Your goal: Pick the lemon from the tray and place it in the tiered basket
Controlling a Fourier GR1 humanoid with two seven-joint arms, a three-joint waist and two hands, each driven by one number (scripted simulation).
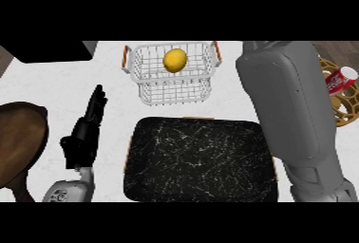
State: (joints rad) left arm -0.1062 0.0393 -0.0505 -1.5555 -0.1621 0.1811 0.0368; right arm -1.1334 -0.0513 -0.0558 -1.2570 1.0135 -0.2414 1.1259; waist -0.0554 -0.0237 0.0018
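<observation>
A yellow lemon (174,60) lies in the upper tier of the white wire tiered basket (168,90) at the top middle. Below the basket sits the black marbled tray (198,160), with nothing on it. My left hand (84,133) rests open at the tray's left, fingers straight and pointing up the counter. My right forearm runs up the right side from the lower edge to the top of the picture, beside the basket; its hand lies beyond the top of the view.
A dark wooden pan (20,142) lies at the left edge. A black object (49,50) sits at the top left. At the right edge a red soda can (339,79) lies on a round wicker trivet (345,114).
</observation>
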